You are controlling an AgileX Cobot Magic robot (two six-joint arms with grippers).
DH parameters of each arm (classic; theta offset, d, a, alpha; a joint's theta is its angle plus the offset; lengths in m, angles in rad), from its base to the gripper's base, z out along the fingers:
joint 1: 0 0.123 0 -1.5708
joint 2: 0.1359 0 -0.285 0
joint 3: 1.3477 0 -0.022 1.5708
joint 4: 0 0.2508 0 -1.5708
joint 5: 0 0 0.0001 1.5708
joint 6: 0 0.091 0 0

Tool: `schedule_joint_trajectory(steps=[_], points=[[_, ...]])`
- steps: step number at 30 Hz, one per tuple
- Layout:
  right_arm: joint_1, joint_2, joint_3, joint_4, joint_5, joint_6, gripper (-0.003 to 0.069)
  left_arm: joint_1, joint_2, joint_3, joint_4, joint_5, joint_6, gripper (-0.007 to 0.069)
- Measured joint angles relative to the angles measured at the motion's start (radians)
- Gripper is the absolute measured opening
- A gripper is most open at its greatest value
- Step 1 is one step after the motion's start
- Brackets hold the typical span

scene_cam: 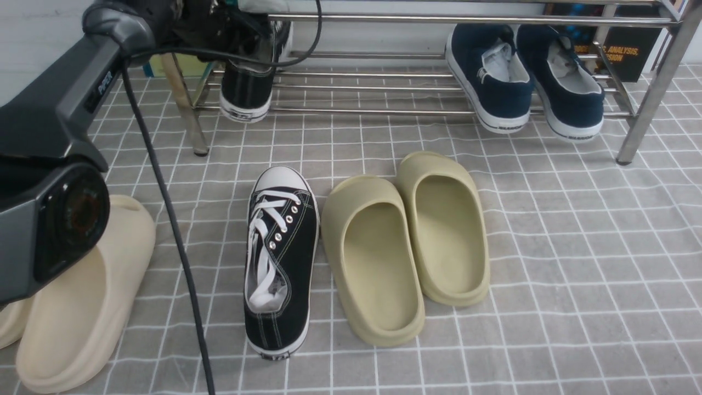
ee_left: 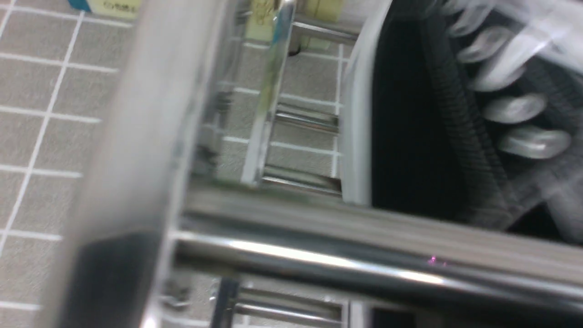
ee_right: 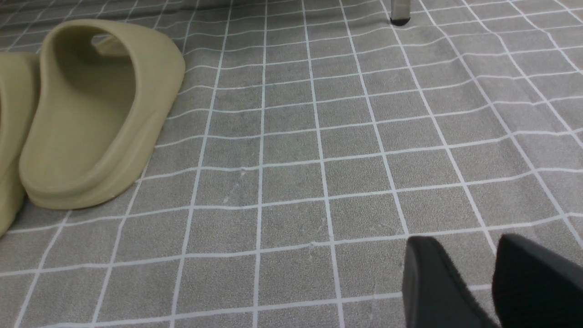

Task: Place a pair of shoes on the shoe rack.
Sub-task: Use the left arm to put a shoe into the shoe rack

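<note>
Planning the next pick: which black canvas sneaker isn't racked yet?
The white-laced sneaker on the floor beside the olive foam slippers; its twin is on the steel-tube shoe rack.

A grey floor (ee_right: pixel 291 191) with a white grid fills the frame. At the upper left lies an olive slipper (ee_right: pixel 91 127), its opening facing the camera, touching a second slipper (ee_right: pixel 10 118) cut off by the left edge. A metal leg (ee_right: pixel 399 11) stands at the top edge. At the lower right, the right gripper (ee_right: pixel 461 255) shows two black fingers (ee_right: pixel 432 287) with a gap between them and nothing in it.

One black sneaker (scene_cam: pixel 281 258) lies on the floor (scene_cam: pixel 548 247), its mate (scene_cam: pixel 248 88) on the steel rack (scene_cam: pixel 384 111).
</note>
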Motion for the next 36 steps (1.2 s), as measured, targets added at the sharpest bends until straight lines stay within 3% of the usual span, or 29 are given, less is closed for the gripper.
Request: schedule_joint_trajectory(steps=[6, 11, 20, 26, 29, 36], points=[[0.0, 0.0, 0.0, 0.0, 0.0, 0.0, 0.0239, 0.007, 0.0, -0.003, -0.067, 0.027, 0.002, 0.0289], [0.0, 0.0, 0.0, 0.0, 0.0, 0.0, 0.0239, 0.01, -0.005, -0.036, -0.128, 0.109, -0.003, 0.0356], [0.0, 0.0, 0.0, 0.0, 0.0, 0.0, 0.0239, 0.008, -0.162, -0.063, -0.196, 0.44, 0.116, 0.0294], [0.0, 0.0, 0.0, 0.0, 0.0, 0.0, 0.0239, 0.01, -0.178, -0.041, -0.205, 0.467, 0.148, 0.0272], [0.0, 0.0, 0.0, 0.0, 0.0, 0.0, 0.0239, 0.011, -0.186, 0.051, -0.266, 0.468, 0.16, 0.0234], [0.0, 0.0, 0.0, 0.0, 0.0, 0.0, 0.0239, -0.065, -0.356, 0.373, -0.23, 0.464, 0.214, 0.0059]])
